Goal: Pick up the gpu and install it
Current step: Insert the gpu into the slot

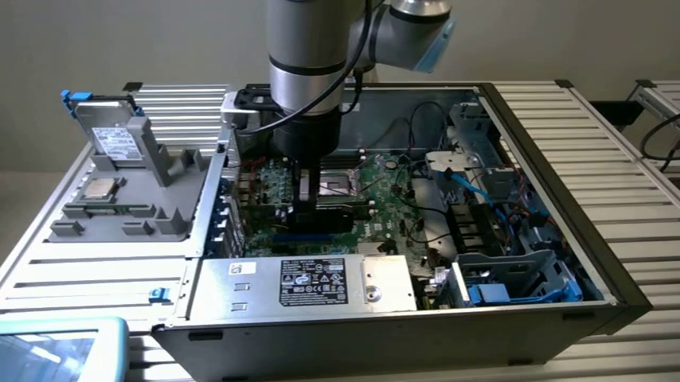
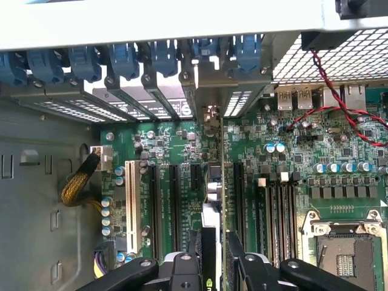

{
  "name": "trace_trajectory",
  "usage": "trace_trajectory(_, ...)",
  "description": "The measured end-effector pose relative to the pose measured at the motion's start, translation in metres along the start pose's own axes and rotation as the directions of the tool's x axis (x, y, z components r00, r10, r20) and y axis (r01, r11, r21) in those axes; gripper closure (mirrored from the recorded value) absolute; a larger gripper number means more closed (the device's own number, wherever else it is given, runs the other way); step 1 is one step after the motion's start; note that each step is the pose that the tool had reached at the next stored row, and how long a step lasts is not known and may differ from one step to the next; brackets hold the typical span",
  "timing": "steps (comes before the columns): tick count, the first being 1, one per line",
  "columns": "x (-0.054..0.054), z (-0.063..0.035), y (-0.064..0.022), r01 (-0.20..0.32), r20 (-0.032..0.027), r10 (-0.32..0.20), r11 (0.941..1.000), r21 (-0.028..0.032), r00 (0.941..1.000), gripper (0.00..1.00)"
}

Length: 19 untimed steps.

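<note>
The open computer case [image 1: 552,159] lies on its side with the large green motherboard [image 1: 393,187] inside. My gripper [image 1: 308,199] reaches down into the case over the board's expansion slot area. It is shut on the gpu [image 1: 338,213], which shows as a dark block just below the fingers. In the wrist view the gpu [image 2: 211,218] is seen edge-on between the black fingers [image 2: 194,245], running toward the rear slot openings of the case. It sits above the motherboard [image 2: 170,142], between two long black slots [image 2: 174,206]. Whether its edge touches a slot I cannot tell.
A silver power supply [image 1: 308,282] lies at the near side of the case. A drive cage [image 1: 510,278] with blue parts and cables fills the exterior view's right. A grey fixture [image 1: 117,175] with other parts stands outside at the left. Blue slot latches [image 2: 121,57], a red-black wire [image 2: 339,103] and the CPU socket [image 2: 342,254] are close by.
</note>
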<state>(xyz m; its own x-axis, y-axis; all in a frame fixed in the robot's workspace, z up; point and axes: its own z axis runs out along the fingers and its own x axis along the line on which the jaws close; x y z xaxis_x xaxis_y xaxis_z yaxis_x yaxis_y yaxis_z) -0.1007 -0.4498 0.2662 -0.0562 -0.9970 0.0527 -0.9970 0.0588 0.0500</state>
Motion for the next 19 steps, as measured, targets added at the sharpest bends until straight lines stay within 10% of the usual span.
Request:
trace_trajectory(3, 0.0, -0.0003, -0.0001, 0.0, -0.0009, 0.0, 0.9999, -0.0134, 1.0, 0.72)
trace_trajectory(19, -0.001, 0.0004, -0.0005, -0.038, 0.0017, 0.038, 0.9991, -0.0167, 0.9993, 0.72)
